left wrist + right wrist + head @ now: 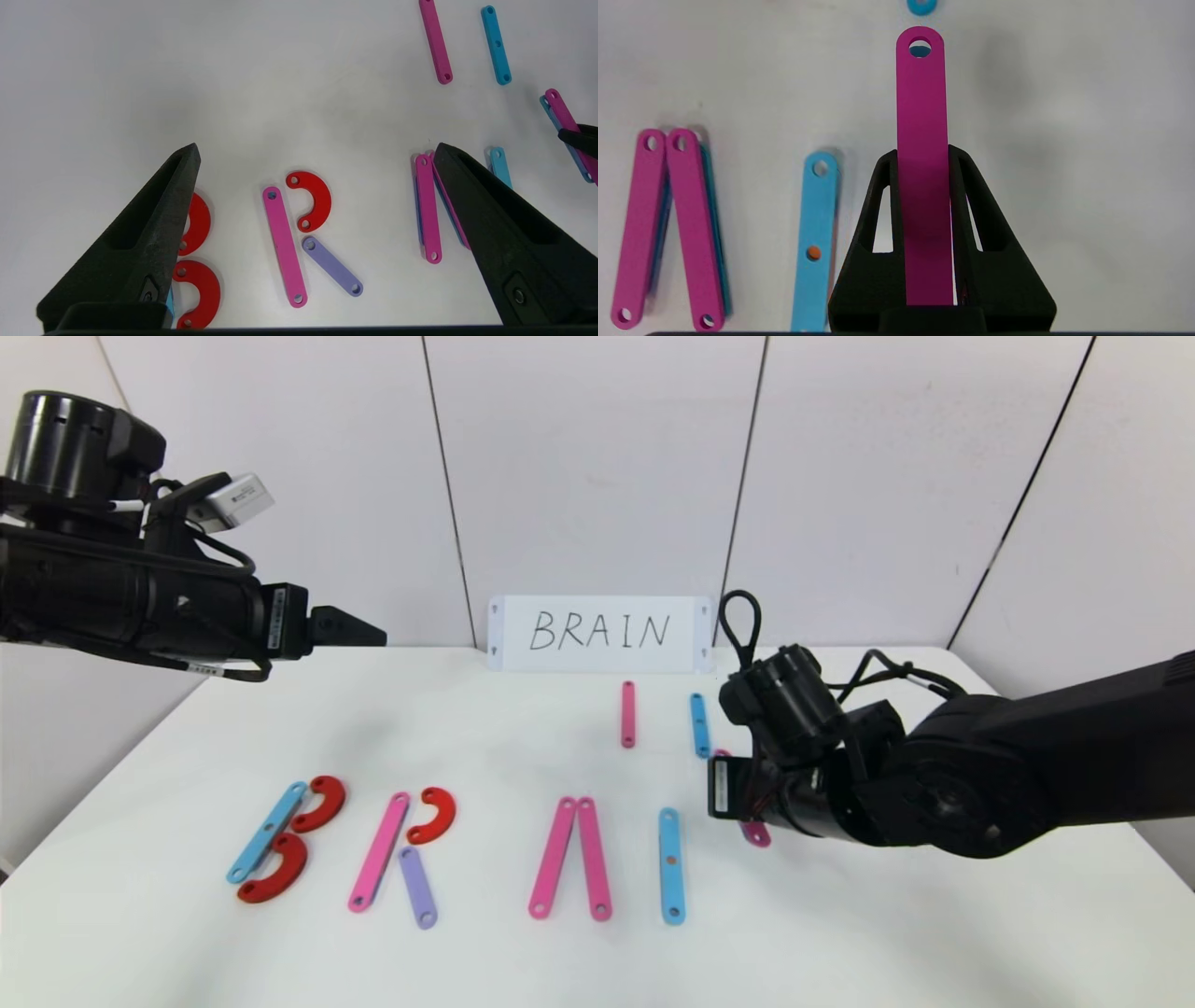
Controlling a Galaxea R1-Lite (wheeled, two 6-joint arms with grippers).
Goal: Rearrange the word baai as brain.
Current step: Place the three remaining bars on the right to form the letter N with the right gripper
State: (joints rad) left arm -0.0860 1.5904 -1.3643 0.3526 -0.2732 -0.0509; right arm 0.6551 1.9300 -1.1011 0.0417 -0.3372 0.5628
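Note:
The row of plastic letters lies on the white table (523,747). B is a blue strip (267,831) with two red curves (317,803). R is a pink strip (378,851), a red curve (433,814) and a purple strip (417,887). Two pink strips (569,857) lean together at the top, and a blue strip (670,865) stands upright beside them. My right gripper (923,154) is shut on a pink strip (920,93), just right of that blue strip (815,242); the held strip's end shows in the head view (756,833). My left gripper (315,156) is open, high above the R.
A white card (597,633) with BRAIN handwritten on it stands at the back wall. A loose pink strip (627,714) and a loose blue strip (699,725) lie in front of it. My right arm (934,775) covers the table's right side.

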